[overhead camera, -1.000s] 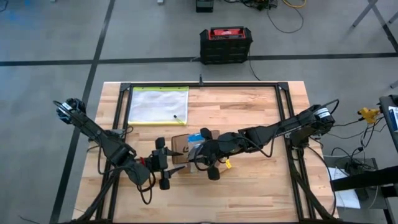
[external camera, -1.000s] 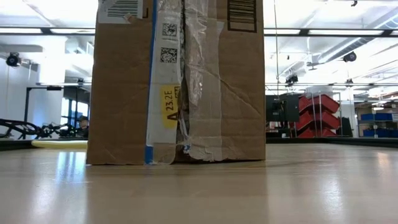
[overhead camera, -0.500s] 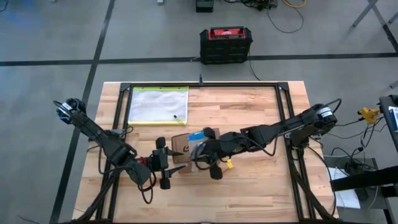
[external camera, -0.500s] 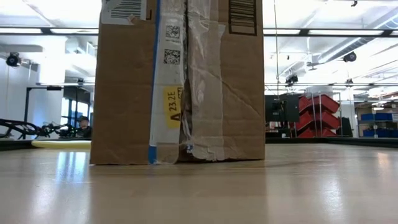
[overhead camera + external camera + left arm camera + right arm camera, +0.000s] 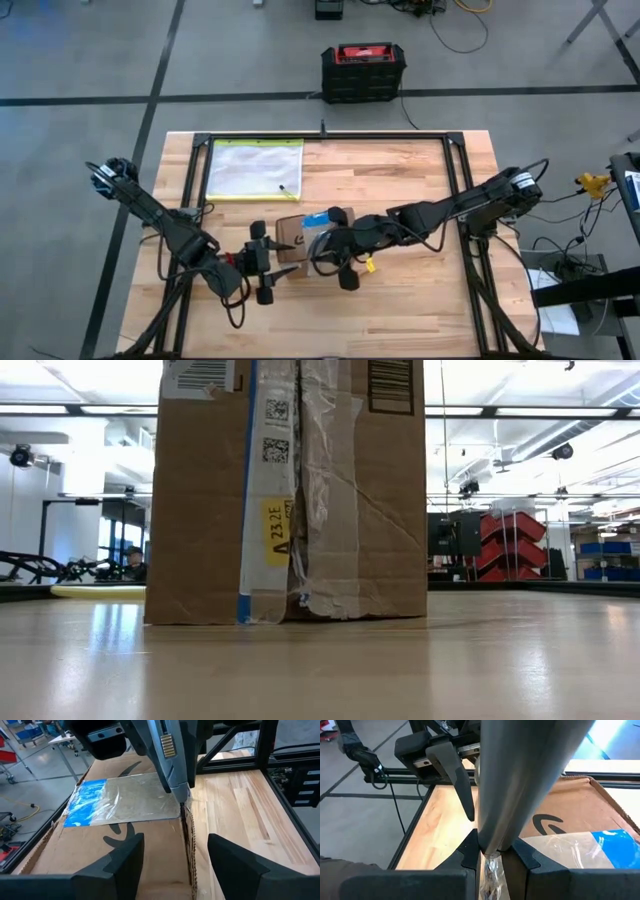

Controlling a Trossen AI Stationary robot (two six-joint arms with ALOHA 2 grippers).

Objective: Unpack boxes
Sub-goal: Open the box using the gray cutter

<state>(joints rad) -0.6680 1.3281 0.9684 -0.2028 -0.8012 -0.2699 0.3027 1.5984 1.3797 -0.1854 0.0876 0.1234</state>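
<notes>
The brown cardboard box [image 5: 290, 232] stands on its base near the middle of the table, with blue and clear tape on its top [image 5: 120, 805] and a taped seam down its near face [image 5: 300, 490]. My right gripper [image 5: 328, 250] hovers over the box's right part, shut on a grey knife-like tool [image 5: 170, 760] whose tip [image 5: 184, 800] sits at the top's seam edge. My left gripper [image 5: 262, 262] is at the box's left end, open, one finger [image 5: 117, 865] over the top and the other [image 5: 235, 865] over the table. My right gripper pinches the grey tool's lower body [image 5: 495, 847] between its two fingers [image 5: 470, 855], coming from above and slanting in from the table's right. The tool points down, with its tip in the clear tape on the box top. My left gripper: I cannot tell whether it touches the box.
A clear yellow-edged pouch [image 5: 255, 168] lies flat at the table's far left. A black and red case [image 5: 362, 72] stands on the floor beyond the far edge. A black frame [image 5: 455, 170] borders the table. Bare wood lies on the near and right sides.
In the low view the box's left edge has shifted slightly to the right while its right edge stayed, then it held still. The right gripper with the tool has crept a little toward the table's right.
</notes>
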